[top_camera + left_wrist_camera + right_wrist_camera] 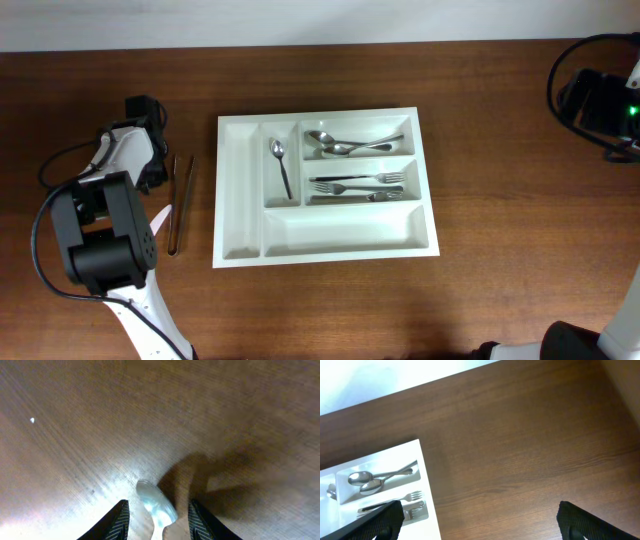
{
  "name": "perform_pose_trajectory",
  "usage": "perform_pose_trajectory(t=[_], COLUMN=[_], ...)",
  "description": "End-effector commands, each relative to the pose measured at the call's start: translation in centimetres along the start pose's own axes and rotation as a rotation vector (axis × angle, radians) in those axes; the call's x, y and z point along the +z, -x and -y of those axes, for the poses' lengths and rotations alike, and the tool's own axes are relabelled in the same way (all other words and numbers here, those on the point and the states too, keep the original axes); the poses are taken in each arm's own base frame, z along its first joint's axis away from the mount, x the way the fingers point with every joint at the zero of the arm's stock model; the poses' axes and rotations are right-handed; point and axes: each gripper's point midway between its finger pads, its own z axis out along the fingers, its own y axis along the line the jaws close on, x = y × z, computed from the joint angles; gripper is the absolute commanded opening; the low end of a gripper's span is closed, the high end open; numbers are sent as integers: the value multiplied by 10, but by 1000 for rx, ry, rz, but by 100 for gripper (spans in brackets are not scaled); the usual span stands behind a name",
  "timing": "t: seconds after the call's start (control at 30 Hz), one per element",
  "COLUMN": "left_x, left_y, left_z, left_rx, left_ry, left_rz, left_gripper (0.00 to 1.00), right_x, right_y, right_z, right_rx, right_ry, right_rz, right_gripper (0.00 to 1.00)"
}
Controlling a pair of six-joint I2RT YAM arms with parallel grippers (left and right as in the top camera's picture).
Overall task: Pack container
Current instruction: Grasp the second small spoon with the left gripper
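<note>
The container [240,190] sat in the middle of the table [500,300], and the packing looked roughly half done. One spoon [281,165] lay in the inner narrow compartment, a few more spoons [345,146] lay in the top wide one, and forks [365,184] lay with what looked like a knife in the middle wide one. The outer narrow compartment and the bottom wide one were bare. Left to pack, by my reading, was a pair of tongs lying on the wood just left of the container, beside the left arm [100,235]. The overhead view gave that whole tally but showed neither set of fingers clearly. The left wrist view supplied the detail: the left gripper [159,507] stood partly open, its fingers on either side of a spoon bowl [156,504] that seemed to lie on the wood. A gap was visible on at least one side, so it gripped nothing. The right wrist view showed the right gripper [480,512] spread wide and empty above bare wood, to the right of the container, which showed only as a corner holding spoons and forks at the frame's lower left
</note>
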Motion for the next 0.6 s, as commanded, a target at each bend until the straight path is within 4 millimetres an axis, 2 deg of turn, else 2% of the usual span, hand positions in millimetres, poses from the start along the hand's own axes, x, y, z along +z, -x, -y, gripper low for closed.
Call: perform_pose_trajectory(t=[0.0, 0.23, 0.57], left_x=[13, 13, 14], left_y=[-14, -12, -21], left_z=[30, 31, 12], left_rx=[-12, -33, -79], left_ry=[-122, -128, -19], left_rz=[-46, -40, -68], left_gripper=[44, 43, 37], right_x=[-8, -8, -8], right_y=[2, 2, 2], right_z=[-1, -1, -1], right_rx=[-4, -4, -4], right_ry=[7, 7, 7], right_rz=[21, 21, 21], right_gripper=[99, 99, 99])
